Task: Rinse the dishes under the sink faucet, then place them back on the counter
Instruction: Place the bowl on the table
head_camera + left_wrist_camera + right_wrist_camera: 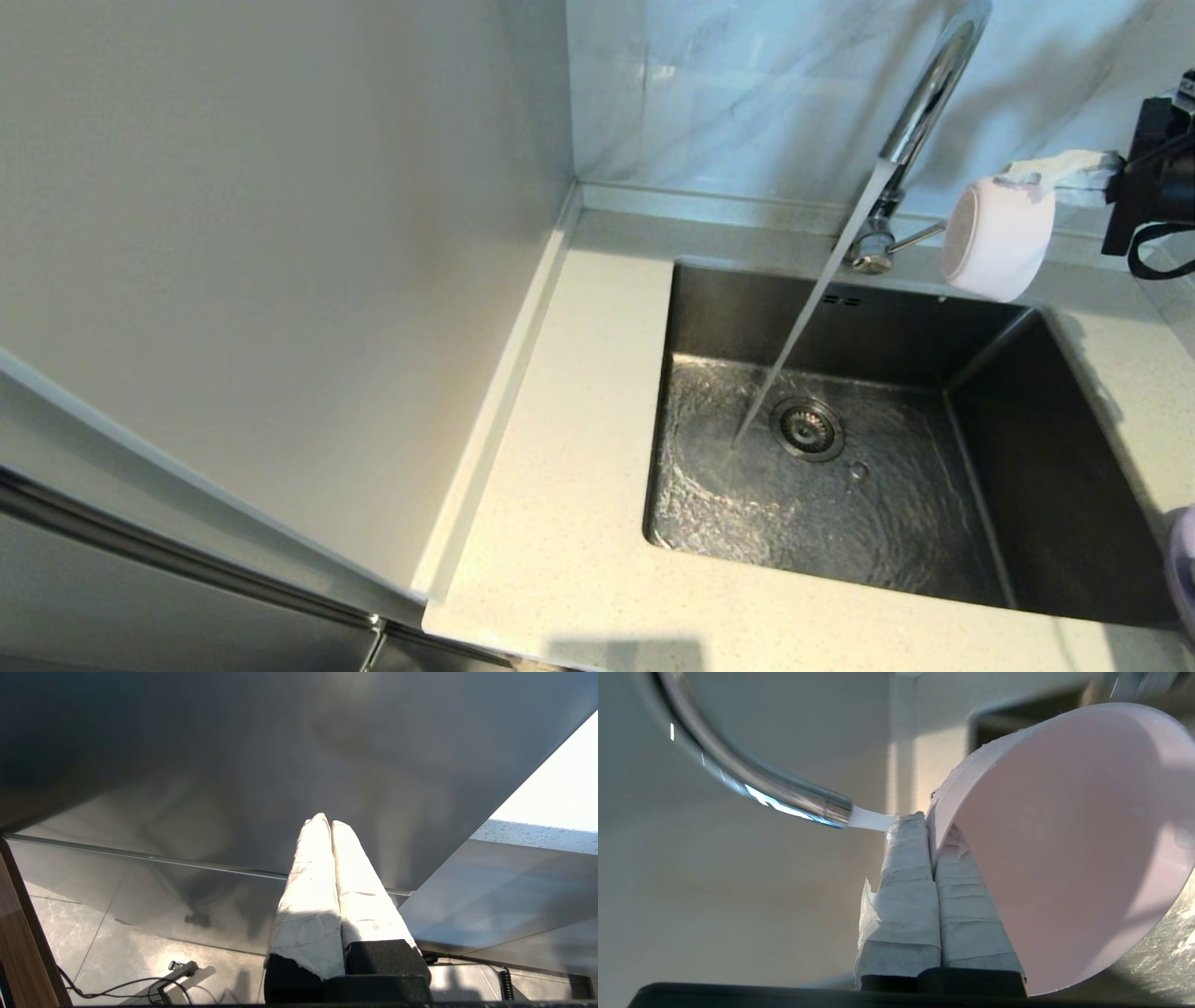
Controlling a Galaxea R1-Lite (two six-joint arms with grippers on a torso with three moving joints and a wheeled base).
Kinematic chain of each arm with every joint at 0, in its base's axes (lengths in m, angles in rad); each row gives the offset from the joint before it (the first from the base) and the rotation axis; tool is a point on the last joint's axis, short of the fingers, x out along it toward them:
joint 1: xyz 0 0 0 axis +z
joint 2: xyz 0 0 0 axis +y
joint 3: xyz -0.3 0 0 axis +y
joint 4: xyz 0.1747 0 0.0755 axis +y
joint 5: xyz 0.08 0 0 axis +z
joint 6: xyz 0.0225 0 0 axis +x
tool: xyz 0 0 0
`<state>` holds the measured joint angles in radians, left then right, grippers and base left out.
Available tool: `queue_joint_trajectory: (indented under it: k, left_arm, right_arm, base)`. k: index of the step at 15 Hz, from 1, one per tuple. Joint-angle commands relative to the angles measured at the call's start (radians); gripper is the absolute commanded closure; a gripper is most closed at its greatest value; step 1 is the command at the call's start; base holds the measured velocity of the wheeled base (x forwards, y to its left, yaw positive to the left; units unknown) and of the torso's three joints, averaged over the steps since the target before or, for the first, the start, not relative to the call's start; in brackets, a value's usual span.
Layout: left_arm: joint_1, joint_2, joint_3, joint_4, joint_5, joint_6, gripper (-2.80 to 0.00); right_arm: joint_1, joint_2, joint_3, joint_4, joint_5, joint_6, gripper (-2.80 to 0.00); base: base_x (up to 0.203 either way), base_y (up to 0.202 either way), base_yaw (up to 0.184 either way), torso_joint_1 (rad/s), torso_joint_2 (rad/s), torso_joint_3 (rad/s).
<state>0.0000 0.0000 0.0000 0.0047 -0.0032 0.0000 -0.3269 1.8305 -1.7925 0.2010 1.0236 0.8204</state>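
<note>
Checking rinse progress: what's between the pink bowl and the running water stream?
In the head view, the faucet's thin side lever crosses between pink bowl and stream.

A white veined marble wall panel (747, 84) fills the upper middle of the head view. A plain pale side panel (280, 233) covers the left half. In the left wrist view, a black cable (117, 985) lies on grey marbled floor tiles (60, 933) at the lower left, beside a wooden edge (21, 952).
</note>
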Motion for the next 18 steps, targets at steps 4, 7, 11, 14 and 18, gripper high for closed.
queue_joint_trajectory:
  k: [4,7,11,14,18]
  left_arm:
    - [0.0,0.0,0.0,0.0,-0.001,0.0,0.0]
    - [0.0,0.0,0.0,0.0,0.0,0.0,0.0]
    - [0.0,0.0,0.0,0.0,0.0,0.0,0.0]
    - [0.0,0.0,0.0,0.0,0.0,0.0,0.0]
    - [0.0,0.0,0.0,0.0,-0.001,0.0,0.0]
  right_arm:
    - [-0.026,-0.044,0.053,0.146,-0.157,-0.946,0.0]
    - [-0.041,-0.026,0.177,0.233,-0.354,-1.344,0.0]
    - [-0.115,0.032,0.151,0.247,-0.528,-1.48,0.0]
    - [-0.15,0.067,0.111,0.246,-0.584,-1.492,0.0]
    - [-0.185,0.096,0.102,0.248,-0.639,-1.492,0.0]
  base:
    - [0.0,0.0,0.0,0.0,0.0,0.0]
    - [0.0,0.0,0.0,0.0,0.0,0.0]
    - [0.0,0.0,0.0,0.0,0.0,0.0]
    - [0.0,0.0,0.0,0.0,0.0,0.0]
    - [0.0,0.0,0.0,0.0,0.0,0.0]
